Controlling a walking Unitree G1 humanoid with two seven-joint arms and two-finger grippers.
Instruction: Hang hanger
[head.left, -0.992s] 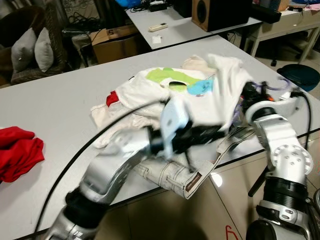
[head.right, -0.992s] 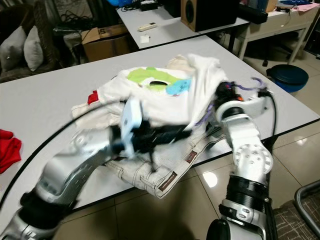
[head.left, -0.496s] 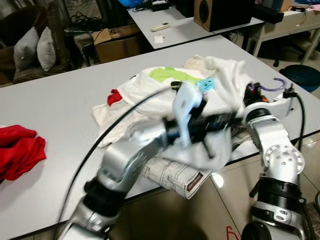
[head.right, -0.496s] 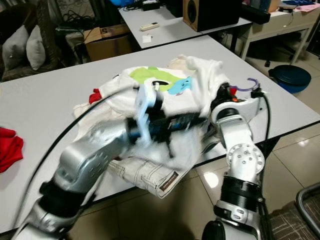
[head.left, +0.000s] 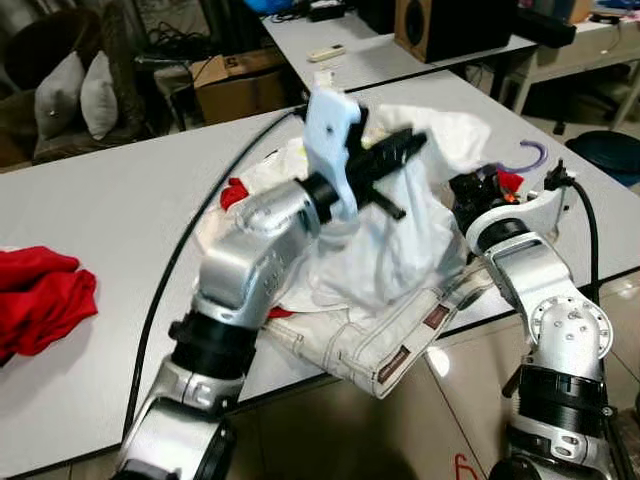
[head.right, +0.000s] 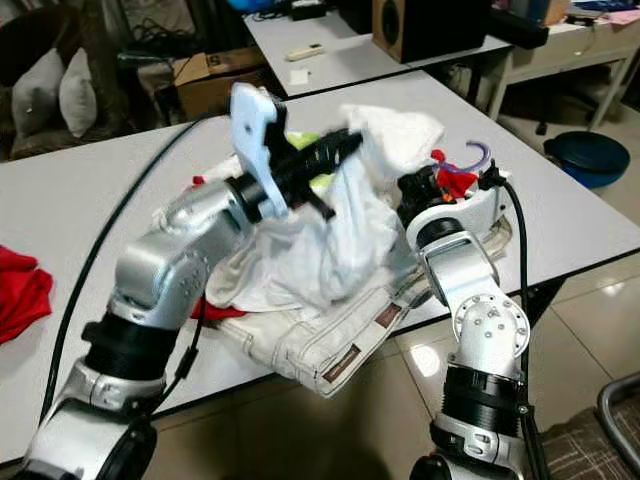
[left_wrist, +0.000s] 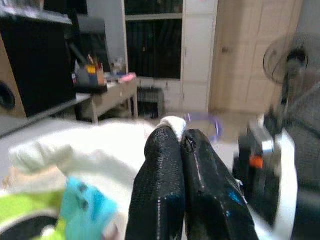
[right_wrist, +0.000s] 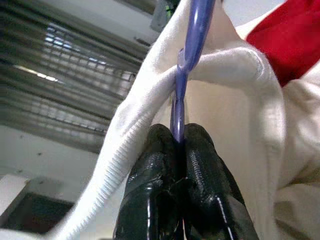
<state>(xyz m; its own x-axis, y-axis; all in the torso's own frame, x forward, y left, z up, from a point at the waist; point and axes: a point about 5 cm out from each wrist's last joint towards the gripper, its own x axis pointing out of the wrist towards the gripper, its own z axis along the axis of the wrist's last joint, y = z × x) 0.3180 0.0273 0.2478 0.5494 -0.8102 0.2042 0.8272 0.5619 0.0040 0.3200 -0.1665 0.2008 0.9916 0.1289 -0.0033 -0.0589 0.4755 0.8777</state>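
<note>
Currently right gripper (right_wrist: 176, 145) pinches the purple hanger (right_wrist: 192, 35) by its neck inside the white shirt (head.left: 400, 240); left gripper (left_wrist: 181, 137) is clamped on the shirt, lifted over the table (head.left: 110, 200). Keep both grips tight, lift evenly so the collar stays seated.

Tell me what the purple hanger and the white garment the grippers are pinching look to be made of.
Hanger: likely plastic, a smooth, slightly glossy purple rod with a moulded look, clamped in the right gripper. White garment: soft knit cloth, probably cotton jersey; matte, draping in folds, with a ribbed collar edge, pinched by the left gripper.
</note>
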